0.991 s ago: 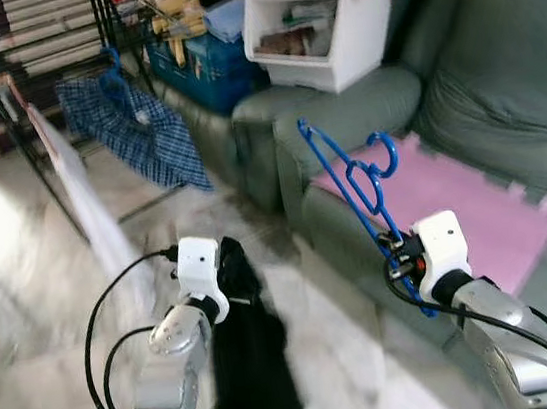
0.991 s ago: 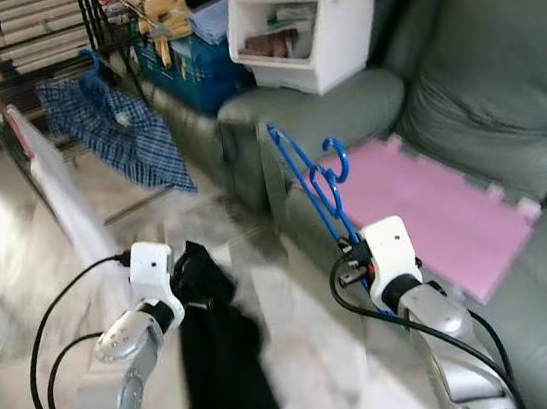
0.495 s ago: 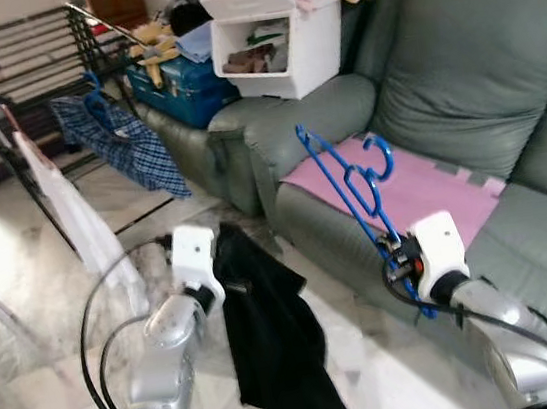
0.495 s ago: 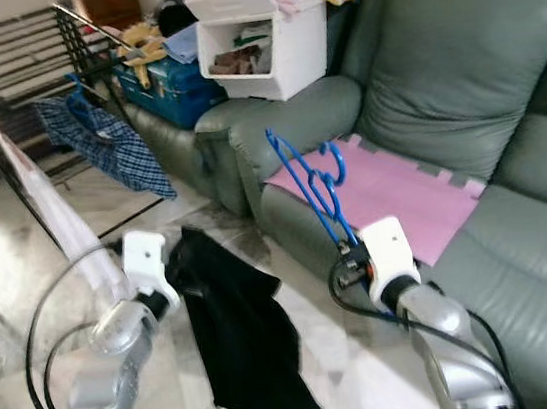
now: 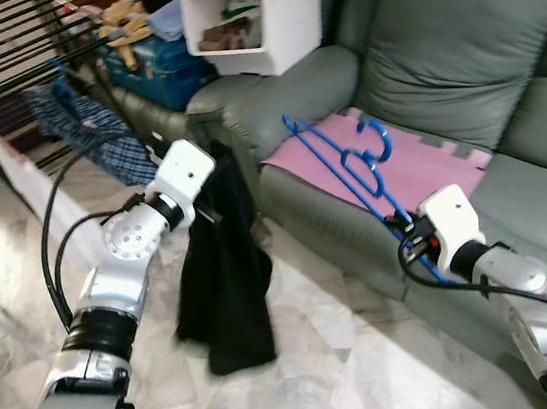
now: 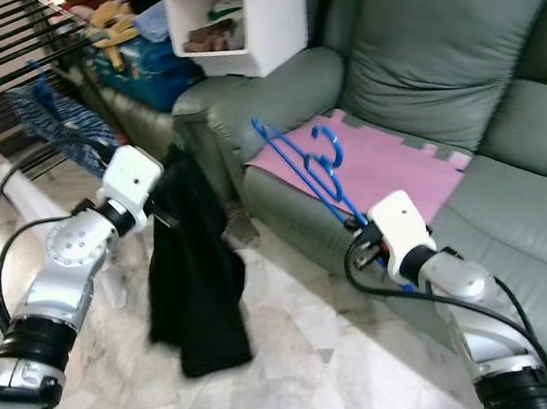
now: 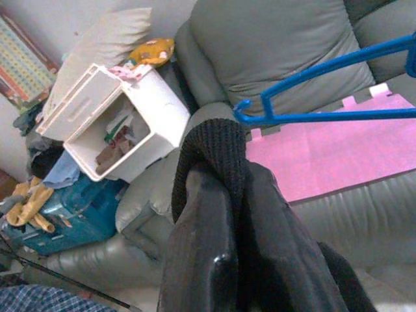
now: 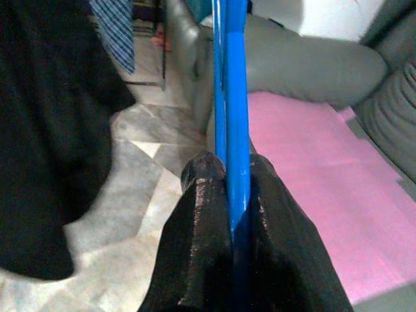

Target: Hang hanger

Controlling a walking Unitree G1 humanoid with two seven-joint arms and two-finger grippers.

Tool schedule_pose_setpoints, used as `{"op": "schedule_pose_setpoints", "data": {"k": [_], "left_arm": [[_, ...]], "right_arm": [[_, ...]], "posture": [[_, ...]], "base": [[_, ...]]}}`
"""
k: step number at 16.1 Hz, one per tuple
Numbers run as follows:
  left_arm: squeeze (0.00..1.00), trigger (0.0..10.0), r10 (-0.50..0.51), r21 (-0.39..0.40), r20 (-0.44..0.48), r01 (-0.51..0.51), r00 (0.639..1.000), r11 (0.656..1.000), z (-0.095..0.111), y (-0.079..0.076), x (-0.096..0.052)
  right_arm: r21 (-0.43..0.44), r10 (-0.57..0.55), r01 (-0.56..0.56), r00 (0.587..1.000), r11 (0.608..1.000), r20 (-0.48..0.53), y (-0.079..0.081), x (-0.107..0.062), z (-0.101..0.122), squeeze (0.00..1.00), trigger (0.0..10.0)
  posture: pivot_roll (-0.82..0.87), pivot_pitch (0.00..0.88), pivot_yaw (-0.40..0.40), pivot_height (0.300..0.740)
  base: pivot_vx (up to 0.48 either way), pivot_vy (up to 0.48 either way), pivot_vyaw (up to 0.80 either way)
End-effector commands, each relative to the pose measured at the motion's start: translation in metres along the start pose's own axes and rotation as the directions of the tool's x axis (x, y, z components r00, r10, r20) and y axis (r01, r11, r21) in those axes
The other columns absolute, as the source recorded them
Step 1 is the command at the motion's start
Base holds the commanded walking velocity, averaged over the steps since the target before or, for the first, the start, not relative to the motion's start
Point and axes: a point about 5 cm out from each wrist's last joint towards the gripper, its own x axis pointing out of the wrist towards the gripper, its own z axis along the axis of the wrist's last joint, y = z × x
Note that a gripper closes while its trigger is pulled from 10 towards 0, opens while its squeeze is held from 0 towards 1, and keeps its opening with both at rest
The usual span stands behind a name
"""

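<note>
No legible txt (labels, brands, nos.).

A grey-green sofa [image 5: 455, 49] spans the right and upper frame with a pink foam mat [image 5: 399, 163] on its seat and a white bin [image 5: 249, 21] on the armrest at top centre, over a pale marble floor [image 5: 304, 362].

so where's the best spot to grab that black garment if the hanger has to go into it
Grip it at the collar end, where the left gripper already pinches the black garment: the cloth hangs straight down from there, so the opening stays uppermost. The blue hanger, clamped in the right gripper, can come in from the sofa side.
</note>
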Motion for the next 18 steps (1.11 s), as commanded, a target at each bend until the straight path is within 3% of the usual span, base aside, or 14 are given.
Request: {"op": "schedule_pose_setpoints", "data": {"k": [1,3,5,6,7,8,12,14,18], "left_arm": [[0.0,10.0,0.013,0.002,0.032,-0.013,0.999,1.0,0.006,0.008,0.001],[0.0,10.0,-0.021,0.039,0.026,0.02,0.999,0.999,-0.001,0.004,0.0],[0.0,10.0,-0.079,0.175,0.003,0.078,0.997,0.982,-0.006,0.006,-0.003],[0.0,10.0,-0.135,0.32,-0.038,0.14,0.99,0.937,-0.008,0.006,-0.005],[0.0,10.0,-0.185,0.472,-0.101,0.21,0.978,0.856,-0.012,0.007,-0.008],[0.0,10.0,-0.186,0.509,-0.121,0.222,0.975,0.832,-0.013,0.011,-0.008],[0.0,10.0,-0.175,0.574,-0.071,0.184,0.982,0.798,-0.001,0.02,-0.003],[0.0,10.0,-0.16,0.607,-0.064,0.165,0.985,0.778,0.0,0.021,-0.001],[0.0,10.0,-0.216,0.548,-0.238,0.314,0.947,0.775,-0.029,0.013,-0.012]], "right_arm": [[0.005,0.023,-0.023,1.0,1.0,0.015,0.002,-0.002,0.001,0.0,10.0],[-0.024,0.143,-0.143,0.989,0.989,0.025,0.01,-0.008,0.003,0.0,10.0],[-0.082,0.267,-0.266,0.964,0.96,0.004,0.009,-0.015,0.007,0.0,10.0],[-0.107,0.307,-0.307,0.952,0.946,-0.015,0.003,-0.018,0.01,0.0,10.0],[-0.116,0.345,-0.348,0.938,0.93,-0.042,-0.005,-0.021,0.013,0.0,10.0],[-0.119,0.369,-0.373,0.928,0.92,-0.058,-0.009,-0.023,0.015,0.0,10.0],[-0.051,0.484,-0.494,0.865,0.868,-0.135,-0.014,-0.037,0.008,0.0,10.0],[-0.052,0.528,-0.545,0.829,0.837,-0.187,-0.006,-0.043,-0.002,0.0,10.0],[-0.146,0.436,-0.494,0.846,0.857,-0.307,-0.035,-0.047,-0.005,0.0,10.0]], "posture": [[-0.15,0.0,0.071,0.74],[-0.16,0.0,0.072,0.74],[-0.16,0.0,0.07,0.74],[-0.16,0.0,0.068,0.74],[-0.17,0.0,0.066,0.74],[-0.17,0.0,0.066,0.74],[-0.17,0.0,0.064,0.74],[-0.17,0.0,0.06,0.74],[-0.18,0.0,0.063,0.74]], "base": [[0.0,0.0,0.0],[0.0,0.0,0.0],[0.0,0.0,0.0],[0.0,0.0,0.0],[0.0,0.0,0.0],[0.0,0.0,0.0],[0.0,0.0,0.0],[0.0,0.0,0.0],[0.0,0.0,0.0]]}}
